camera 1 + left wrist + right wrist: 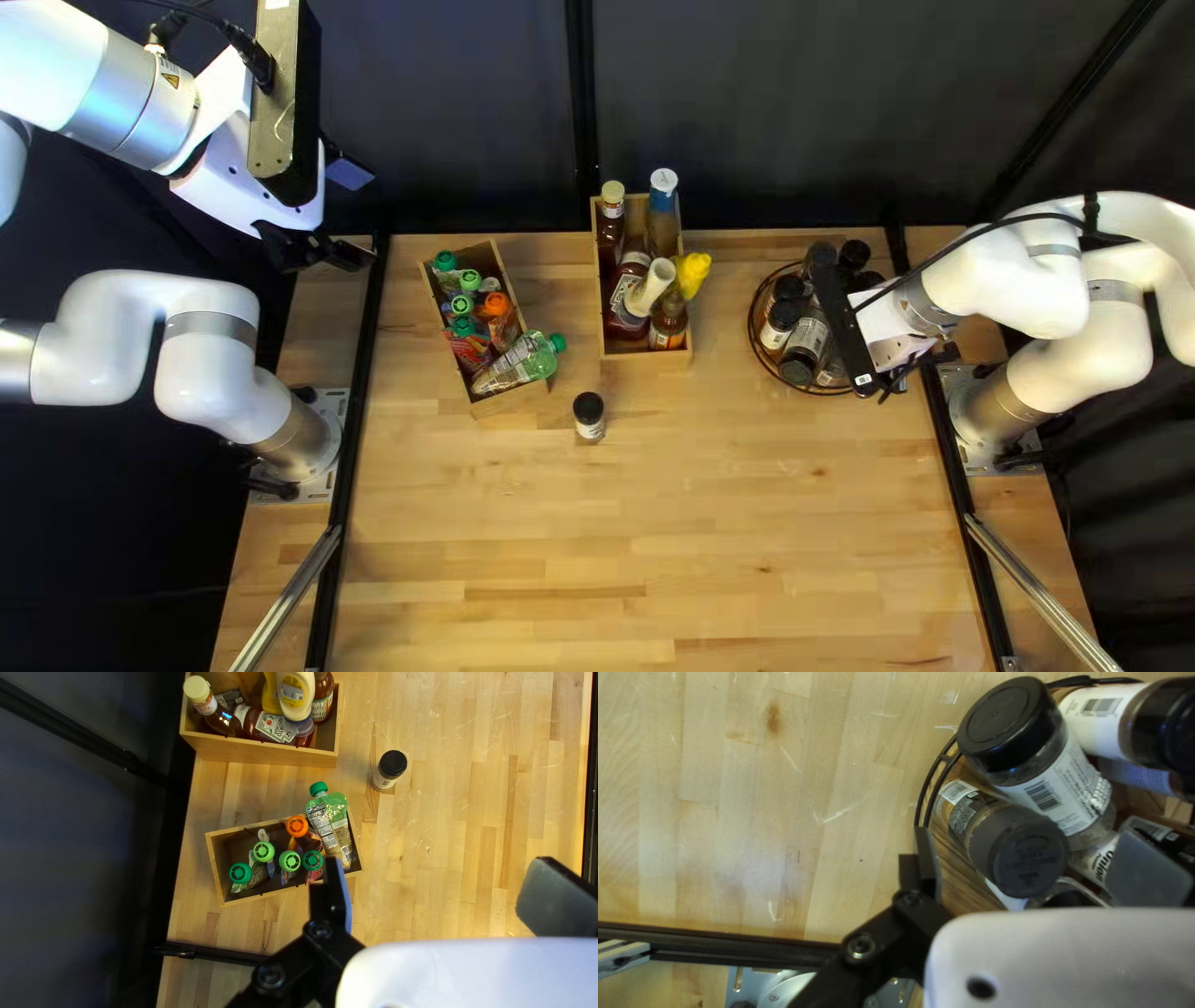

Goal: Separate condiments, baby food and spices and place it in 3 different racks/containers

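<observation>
Item, one black-lidded jar (589, 411); a spice by its look, standing on the table just off the near end of the baby food box (215, 868); long axis upright by my reading, lid uppermost; the only one of the goods outside a container.

Item, left gripper (436, 865); fingers wide, nothing between them but a view of tabletop; the jar lies out ahead of it, well beyond the fingertips, past the leaning pouch (330, 821).

Item, right gripper (1027, 837); fingers spread wide over the round rack (955, 871) of spices; a grey-lidded jar (1030, 852) shows between them, not gripped as far as I can see; the loose jar lies well apart, toward the middle of the table.

Item, condiment box (268, 751); bottles packed upright and aslant, beside the baby food box.

Note on reach: my left arm's base stands nearer the loose jar; the grippers themselves look about evenly placed, and I cannot rank them; the round rack lies on my right arm's side, so I judge the right arm the better carrier; sorting looks nearly done, this jar the last piece; the move wants fingers brought down astride the upright body, below the lid; a sideways nudge could topple it.
</observation>
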Tool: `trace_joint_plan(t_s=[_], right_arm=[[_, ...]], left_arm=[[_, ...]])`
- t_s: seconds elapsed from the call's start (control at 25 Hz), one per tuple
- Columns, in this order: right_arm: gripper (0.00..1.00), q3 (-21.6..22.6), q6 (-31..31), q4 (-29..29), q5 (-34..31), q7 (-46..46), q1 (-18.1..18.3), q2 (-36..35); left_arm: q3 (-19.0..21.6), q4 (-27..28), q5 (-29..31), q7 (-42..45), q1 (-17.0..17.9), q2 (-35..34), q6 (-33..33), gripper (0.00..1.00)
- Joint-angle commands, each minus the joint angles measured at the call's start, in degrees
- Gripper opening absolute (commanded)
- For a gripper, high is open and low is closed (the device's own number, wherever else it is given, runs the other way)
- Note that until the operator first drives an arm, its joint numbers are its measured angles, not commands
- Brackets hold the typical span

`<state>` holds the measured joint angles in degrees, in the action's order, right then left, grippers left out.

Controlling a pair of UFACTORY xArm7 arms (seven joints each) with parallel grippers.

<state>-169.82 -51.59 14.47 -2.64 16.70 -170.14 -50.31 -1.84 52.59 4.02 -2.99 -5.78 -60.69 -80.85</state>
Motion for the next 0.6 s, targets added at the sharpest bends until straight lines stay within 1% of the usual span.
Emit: trace_joint_plan(t_s=[0.04, 0.08, 0.16, 0.28, 0.32, 0.4, 0.48, 0.52, 0.6], right_arm=[[1.0, 4.9, 1.4, 9.7, 1.2, -4.2, -1.2, 10.1], [1.0, 5.4, 1.9, 10.7, 1.2, -4.4, -1.3, 11.3], [1.0, 7.5, 3.4, 15.2, 0.8, -5.0, -1.7, 17.1], [1.0, 8.9, 4.2, 20.8, -0.3, -4.5, -1.4, 23.5], [1.0, 9.2, 4.1, 24.4, -0.8, -4.2, -1.1, 27.3], [1.0, 9.4, 3.9, 29.5, -1.5, -3.9, -0.6, 32.7], [1.0, 9.4, 4.3, 32.0, -2.0, -3.7, -0.4, 35.7], [1.0, 9.4, 5.9, 34.0, -2.9, -4.2, 0.1, 38.6], [1.0, 9.0, 9.0, 35.8, -3.5, -5.0, 0.7, 42.4]], left_arm=[[0.0, 0.0, 0.0, 0.0, 0.0, 0.0, 0.0, 1.0], [0.0, 0.0, 0.0, 0.0, 0.0, 0.0, 0.0, 1.0], [0.0, 0.0, 0.0, 0.0, 0.0, 0.0, 0.0, 1.0], [0.0, 0.0, 0.0, 0.0, 0.0, 0.0, 0.0, 1.0], [0.0, 0.0, 0.0, 0.0, 0.0, 0.0, 0.0, 1.0], [0.0, 0.0, 0.0, 0.0, 0.0, 0.0, 0.0, 1.0], [0.0, 0.0, 0.0, 0.0, 0.0, 0.0, 0.0, 1.0], [0.0, 0.0, 0.0, 0.0, 0.0, 0.0, 0.0, 1.0], [0.0, 0.0, 0.0, 0.0, 0.0, 0.0, 0.0, 1.0]])
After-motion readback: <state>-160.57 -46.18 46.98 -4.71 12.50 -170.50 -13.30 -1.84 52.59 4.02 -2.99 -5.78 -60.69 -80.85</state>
